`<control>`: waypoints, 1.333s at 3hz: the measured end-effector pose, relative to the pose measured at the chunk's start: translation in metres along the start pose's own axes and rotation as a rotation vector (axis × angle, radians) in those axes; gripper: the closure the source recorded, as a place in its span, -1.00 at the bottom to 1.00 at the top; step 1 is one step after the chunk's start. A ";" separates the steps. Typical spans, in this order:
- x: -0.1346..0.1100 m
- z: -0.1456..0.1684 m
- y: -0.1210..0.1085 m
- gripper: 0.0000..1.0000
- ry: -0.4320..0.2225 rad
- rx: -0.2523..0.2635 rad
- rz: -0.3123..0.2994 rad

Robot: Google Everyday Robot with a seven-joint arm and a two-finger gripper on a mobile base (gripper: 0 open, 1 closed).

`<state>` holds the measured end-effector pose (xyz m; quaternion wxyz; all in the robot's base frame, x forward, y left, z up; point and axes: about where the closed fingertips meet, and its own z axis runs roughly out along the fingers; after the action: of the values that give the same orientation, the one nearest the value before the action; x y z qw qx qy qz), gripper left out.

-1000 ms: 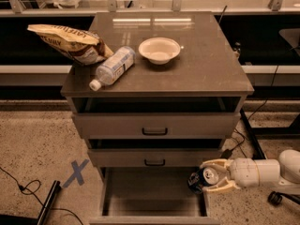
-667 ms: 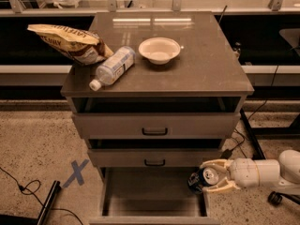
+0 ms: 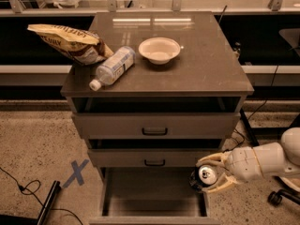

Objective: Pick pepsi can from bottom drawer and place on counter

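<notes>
The pepsi can (image 3: 205,175), dark blue with a silver top, sits between the fingers of my gripper (image 3: 209,173) at the right edge of the bottom drawer (image 3: 154,196), which is pulled out. The gripper comes in from the right on a white arm (image 3: 262,161), and its pale fingers close around the can above and below. The can stands at about the level of the drawer's right wall, below the middle drawer front. The counter (image 3: 206,60) is the glossy grey-brown top of the cabinet, well above the gripper.
On the counter lie a chip bag (image 3: 68,43) at the left, a clear plastic bottle (image 3: 114,67) on its side, and a white bowl (image 3: 160,49). Two upper drawers with black handles (image 3: 154,131) are slightly ajar. A blue tape cross (image 3: 76,172) and cables mark the floor.
</notes>
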<state>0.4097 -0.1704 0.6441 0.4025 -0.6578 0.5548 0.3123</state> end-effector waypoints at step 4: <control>-0.202 -0.079 -0.039 1.00 0.065 -0.108 -0.137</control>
<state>0.4072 -0.1405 0.8619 0.3685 -0.7247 0.5035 0.2923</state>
